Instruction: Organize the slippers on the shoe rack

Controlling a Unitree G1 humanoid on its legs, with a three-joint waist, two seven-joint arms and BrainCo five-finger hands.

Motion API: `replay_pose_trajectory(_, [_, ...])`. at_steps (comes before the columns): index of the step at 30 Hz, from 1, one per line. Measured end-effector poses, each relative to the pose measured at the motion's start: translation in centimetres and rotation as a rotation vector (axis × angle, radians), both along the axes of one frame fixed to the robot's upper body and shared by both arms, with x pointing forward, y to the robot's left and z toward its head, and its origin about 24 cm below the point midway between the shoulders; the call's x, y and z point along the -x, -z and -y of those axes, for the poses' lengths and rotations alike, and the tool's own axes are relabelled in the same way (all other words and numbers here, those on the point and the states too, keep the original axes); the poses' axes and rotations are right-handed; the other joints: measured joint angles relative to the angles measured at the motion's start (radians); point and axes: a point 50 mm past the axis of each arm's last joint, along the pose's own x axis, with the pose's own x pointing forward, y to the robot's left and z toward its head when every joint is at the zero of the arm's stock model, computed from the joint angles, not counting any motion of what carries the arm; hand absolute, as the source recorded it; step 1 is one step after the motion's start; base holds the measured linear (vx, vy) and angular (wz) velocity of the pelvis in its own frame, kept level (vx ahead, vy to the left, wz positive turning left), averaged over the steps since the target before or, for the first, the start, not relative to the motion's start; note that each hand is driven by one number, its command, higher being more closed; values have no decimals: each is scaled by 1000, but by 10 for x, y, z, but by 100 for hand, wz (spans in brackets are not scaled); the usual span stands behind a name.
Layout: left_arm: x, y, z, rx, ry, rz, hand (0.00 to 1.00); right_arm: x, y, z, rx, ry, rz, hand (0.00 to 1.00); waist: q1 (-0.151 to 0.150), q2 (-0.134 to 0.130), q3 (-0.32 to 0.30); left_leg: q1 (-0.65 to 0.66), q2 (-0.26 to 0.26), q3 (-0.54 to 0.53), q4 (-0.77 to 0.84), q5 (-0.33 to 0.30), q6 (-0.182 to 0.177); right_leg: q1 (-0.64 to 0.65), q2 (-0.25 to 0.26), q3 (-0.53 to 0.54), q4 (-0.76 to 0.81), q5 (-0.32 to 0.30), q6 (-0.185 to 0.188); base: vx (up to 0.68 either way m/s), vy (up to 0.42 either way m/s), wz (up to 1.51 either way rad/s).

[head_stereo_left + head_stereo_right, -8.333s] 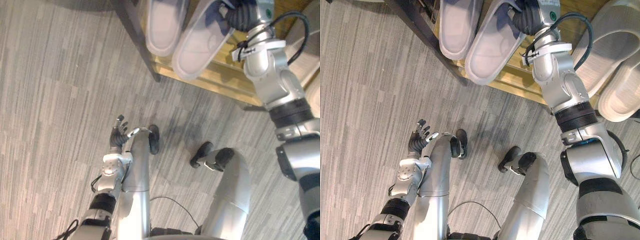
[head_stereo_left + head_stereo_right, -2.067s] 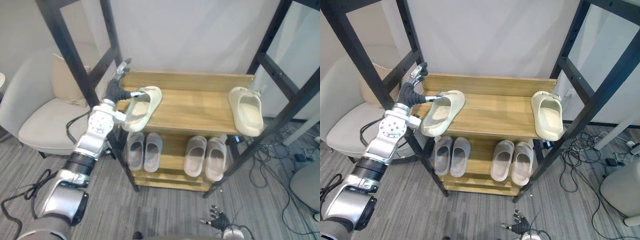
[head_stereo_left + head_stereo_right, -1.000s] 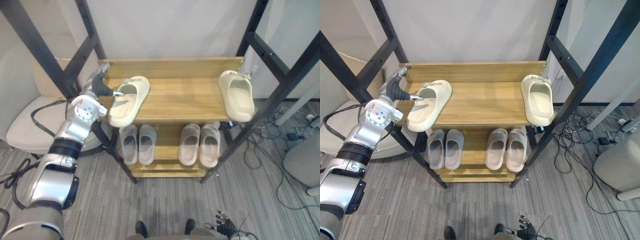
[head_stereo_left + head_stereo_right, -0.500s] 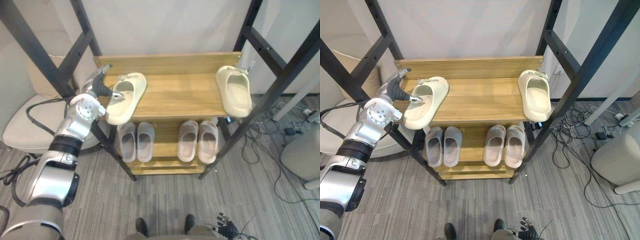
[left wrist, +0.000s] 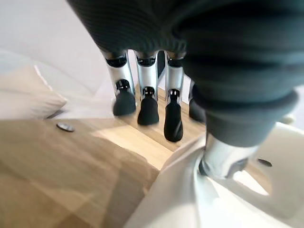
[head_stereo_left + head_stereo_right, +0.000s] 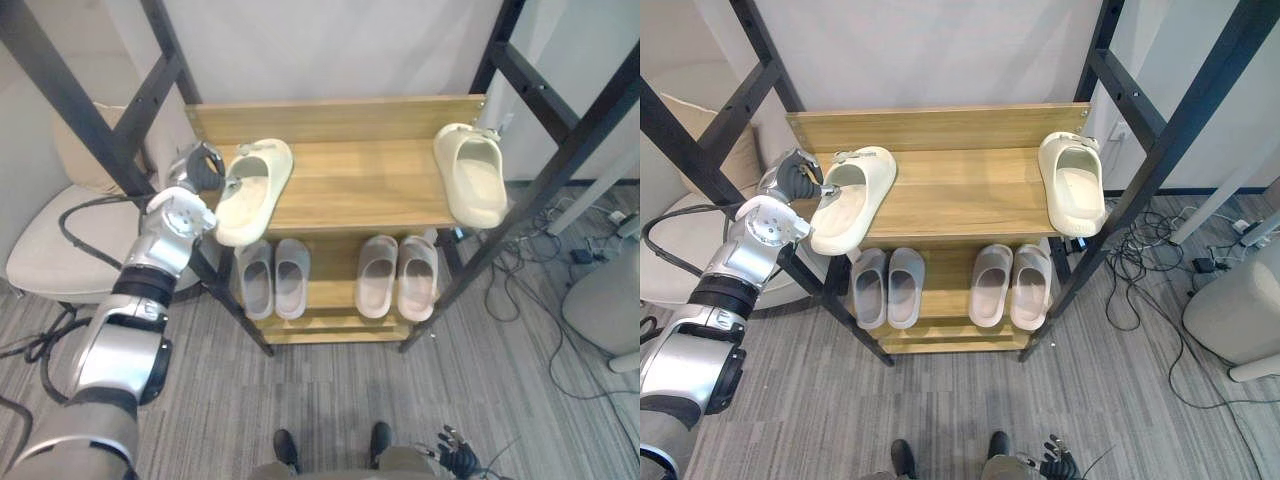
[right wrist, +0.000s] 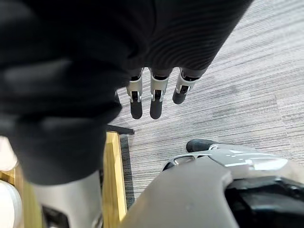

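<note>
A cream slipper lies at the left end of the rack's wooden top shelf, its heel hanging over the front edge. My left hand is at its outer side, fingers curled, thumb hooked inside the slipper's rim. The fingers point across the shelf beside it. A second cream slipper lies at the shelf's right end, heel slightly over the edge. My right hand hangs low over the floor, fingers straight.
Two grey slipper pairs sit on the lower shelf. Black frame posts flank the rack. A pale armchair stands left. Cables and a grey bin are on the carpet at right.
My left hand's fingers have curled from straight while it stays at the left slipper's side. The slipper and the right hand have barely moved.
</note>
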Motion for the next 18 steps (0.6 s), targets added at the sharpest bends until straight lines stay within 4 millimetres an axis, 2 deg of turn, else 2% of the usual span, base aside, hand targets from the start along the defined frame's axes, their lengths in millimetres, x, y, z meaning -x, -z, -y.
replay_pose_trajectory(3, [-1,0,4,15,2,4,100,0,0,0,-2,5,1,0,-4,-1,1,1,-1,2,0,0,1,0,-1,2,0,2,0,-10,2,-1])
replay_pose_trajectory(8, [-8,-16,16,80,25,45,100,-2,0,-2,-19,30,15,0,-15,-5,15,5,-2,9,0,7,10,6,-1,9,-1,9,3,4,2,-6])
replay_pose_trajectory(18, [-13,-13,51,216,110,43,100,-7,-1,-2,-20,25,24,0,-41,3,27,25,-5,-4,1,7,10,34,-1,-6,-6,9,6,-4,-3,2])
